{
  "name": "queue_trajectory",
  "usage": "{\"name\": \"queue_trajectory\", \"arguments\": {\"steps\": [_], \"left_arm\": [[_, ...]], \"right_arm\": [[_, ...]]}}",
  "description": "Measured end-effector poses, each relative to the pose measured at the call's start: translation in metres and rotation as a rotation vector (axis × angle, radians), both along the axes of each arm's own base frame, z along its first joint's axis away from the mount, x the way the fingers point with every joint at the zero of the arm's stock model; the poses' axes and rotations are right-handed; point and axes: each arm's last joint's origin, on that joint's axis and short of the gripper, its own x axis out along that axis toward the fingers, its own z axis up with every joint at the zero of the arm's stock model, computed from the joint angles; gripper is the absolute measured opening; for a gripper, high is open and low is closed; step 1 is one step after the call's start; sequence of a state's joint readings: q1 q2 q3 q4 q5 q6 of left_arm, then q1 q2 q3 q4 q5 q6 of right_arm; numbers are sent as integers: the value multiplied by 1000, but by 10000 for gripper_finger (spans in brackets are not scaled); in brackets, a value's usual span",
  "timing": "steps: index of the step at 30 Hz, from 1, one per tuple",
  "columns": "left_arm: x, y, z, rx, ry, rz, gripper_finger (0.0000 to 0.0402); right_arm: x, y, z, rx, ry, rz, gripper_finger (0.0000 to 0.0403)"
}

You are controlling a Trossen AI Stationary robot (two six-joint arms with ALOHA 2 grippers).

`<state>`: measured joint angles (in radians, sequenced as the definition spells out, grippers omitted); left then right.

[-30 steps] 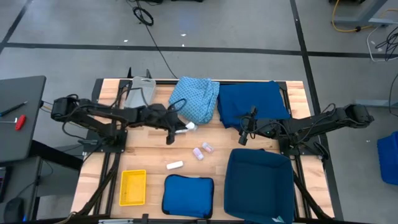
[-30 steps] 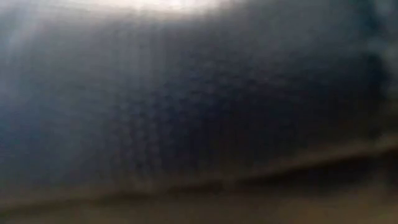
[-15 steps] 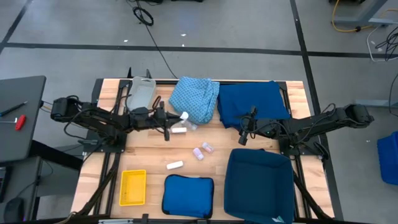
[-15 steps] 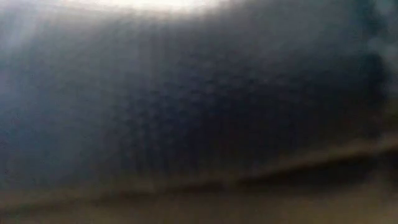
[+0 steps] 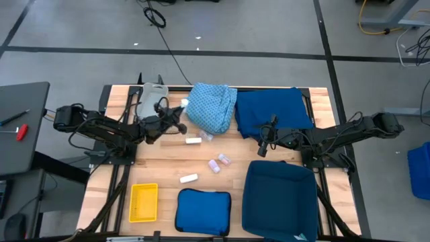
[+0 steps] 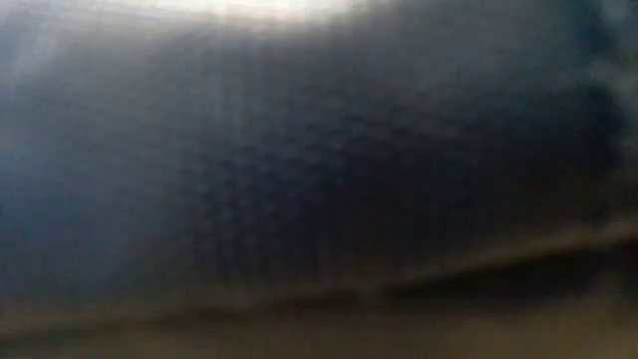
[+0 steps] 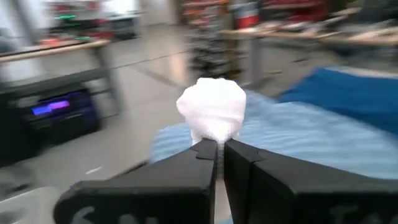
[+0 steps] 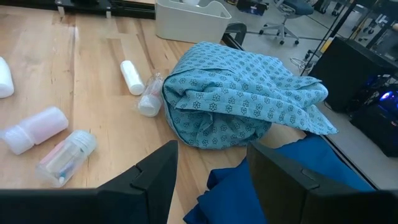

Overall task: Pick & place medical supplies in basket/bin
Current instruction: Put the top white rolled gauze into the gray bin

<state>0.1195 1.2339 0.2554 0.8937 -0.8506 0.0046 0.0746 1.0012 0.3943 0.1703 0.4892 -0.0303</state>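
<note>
My left gripper [image 5: 176, 115] hovers between the grey plastic tray [image 5: 153, 98] and the light blue patterned cloth [image 5: 211, 107], shut on a small white roll [image 7: 213, 111]. Several white and pale pink packets [image 5: 193, 140] [image 5: 218, 163] [image 5: 189, 178] lie on the wooden table. The dark blue cloth [image 5: 272, 111] lies flat by the far edge. My right gripper [image 8: 208, 186] is open above the near edge of that cloth, touching nothing. The dark blue bin [image 5: 279, 198] and the yellow mesh basket [image 5: 143, 202] stand near the front edge. My left gripper pinches the white roll between its two fingertips [image 7: 199, 158]. The fingers are on one end of the roll [image 7: 211, 138], and the rest sticks out past the tips. The roll is lifted clear of the table.
A flat blue pad [image 5: 203, 210] lies between the basket and the bin. In the right wrist view, packets [image 8: 132, 77] [image 8: 37, 129] [image 8: 65, 155] lie on bare wood beside the light blue cloth [image 8: 242, 99]. A dark blurred surface fills the low view.
My left gripper has drawn back from the packets beside the light blue cloth, toward the table's far-left and the grey tray, turning as it went. It has carried one white roll up off the table. The other packets stayed where they were.
</note>
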Motion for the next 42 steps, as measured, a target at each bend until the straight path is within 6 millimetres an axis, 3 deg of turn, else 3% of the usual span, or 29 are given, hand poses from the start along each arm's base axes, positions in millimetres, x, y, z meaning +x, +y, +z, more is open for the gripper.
{"name": "queue_trajectory", "arguments": {"steps": [13,26,42], "left_arm": [[-12,5,-7,78,188,394,11],[-28,23,-34,-28,295,506,11],[-37,40,-42,-145,314,484,17]], "right_arm": [[-2,0,-4,28,5,-14,201],[-2,0,-4,36,2,-18,201],[-2,0,-4,33,4,-16,201]]}}
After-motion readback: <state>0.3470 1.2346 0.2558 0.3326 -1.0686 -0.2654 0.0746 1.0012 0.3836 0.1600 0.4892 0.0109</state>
